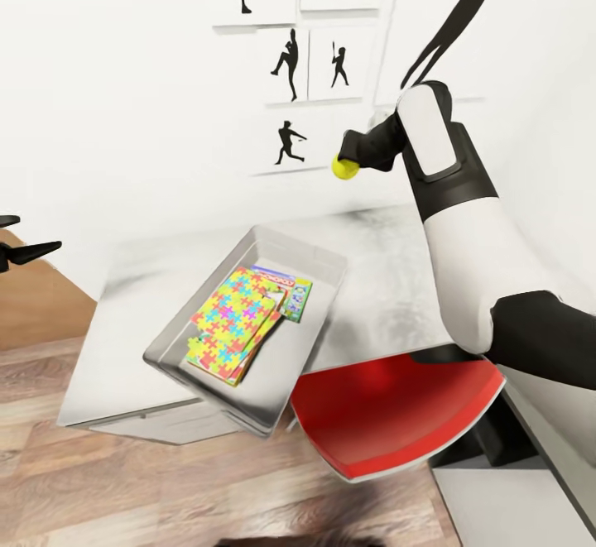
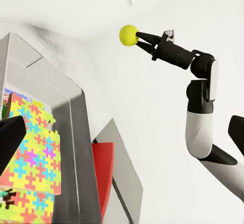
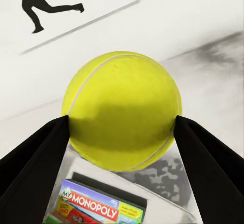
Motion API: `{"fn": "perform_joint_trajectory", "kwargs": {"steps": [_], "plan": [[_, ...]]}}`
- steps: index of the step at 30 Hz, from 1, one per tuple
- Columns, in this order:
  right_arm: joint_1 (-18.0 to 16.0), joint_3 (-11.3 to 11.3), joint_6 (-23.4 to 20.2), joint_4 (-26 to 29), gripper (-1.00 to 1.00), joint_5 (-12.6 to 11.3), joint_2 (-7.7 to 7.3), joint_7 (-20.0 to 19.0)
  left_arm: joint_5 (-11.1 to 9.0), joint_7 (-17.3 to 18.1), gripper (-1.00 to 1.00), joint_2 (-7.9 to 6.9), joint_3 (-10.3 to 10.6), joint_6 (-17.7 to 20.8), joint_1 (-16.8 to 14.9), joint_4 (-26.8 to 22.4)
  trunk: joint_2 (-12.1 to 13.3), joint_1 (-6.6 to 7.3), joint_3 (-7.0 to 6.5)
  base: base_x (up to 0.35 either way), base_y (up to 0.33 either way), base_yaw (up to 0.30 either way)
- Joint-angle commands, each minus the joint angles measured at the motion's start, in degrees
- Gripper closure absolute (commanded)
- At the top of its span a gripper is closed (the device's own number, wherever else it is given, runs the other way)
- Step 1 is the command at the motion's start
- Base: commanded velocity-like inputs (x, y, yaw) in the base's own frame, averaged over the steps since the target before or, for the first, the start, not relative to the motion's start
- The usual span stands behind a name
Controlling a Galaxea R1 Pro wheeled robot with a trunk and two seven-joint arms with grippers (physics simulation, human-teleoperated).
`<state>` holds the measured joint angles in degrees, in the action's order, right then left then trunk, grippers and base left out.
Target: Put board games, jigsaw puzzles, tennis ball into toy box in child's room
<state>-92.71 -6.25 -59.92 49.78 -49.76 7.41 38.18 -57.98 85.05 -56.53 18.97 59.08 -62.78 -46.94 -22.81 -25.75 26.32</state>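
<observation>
The light grey rectangular toy box (image 1: 327,261) on the pale tabletop (image 1: 389,282) holds bright jigsaw puzzles (image 1: 232,323) and a Monopoly board game (image 3: 99,206); the right claw (image 1: 352,160) is clamped on the yellow tennis ball (image 1: 343,168) above; the left claw's (image 1: 25,251) state is unclear

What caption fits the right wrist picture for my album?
Right gripper holds the tennis ball above the toy box with a Monopoly game.

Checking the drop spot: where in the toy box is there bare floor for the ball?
Bare floor lies along the toy box's far wall and its right side, beside the Monopoly box. The near-left half is crowded by stacked jigsaw puzzles. The right tool holds the tennis ball above the table.
</observation>
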Motion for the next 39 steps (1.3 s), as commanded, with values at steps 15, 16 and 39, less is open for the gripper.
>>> {"fn": "perform_joint_trajectory", "kwargs": {"steps": [15, 16, 39], "plan": [[1.6, 0.0, -0.1, -0.8, 1.0, -0.6, 2.58, 0.6, 5.3, 0.8, -1.0, 0.17, 0.5, -3.9, -0.1, 6.2, -0.1, -0.03, -1.32, -0.013, 0.025, 0.0], [1.9, 0.1, -0.1, -0.9, 1.0, -0.6, 2.58, 0.5, 5.6, 0.8, -1.0, 0.21, 0.5, -4.4, -0.1, 7.0, -0.1, -0.03, -1.42, 0.0, 0.0, 0.0], [7.5, 0.0, 0.4, -0.6, 1.0, -6.2, 2.58, 0.6, 9.6, 4.9, -1.0, -1.92, 4.0, -21.4, -0.1, 33.5, -0.1, -0.03, -3.61, 0.0, 0.064, 0.001]]}}
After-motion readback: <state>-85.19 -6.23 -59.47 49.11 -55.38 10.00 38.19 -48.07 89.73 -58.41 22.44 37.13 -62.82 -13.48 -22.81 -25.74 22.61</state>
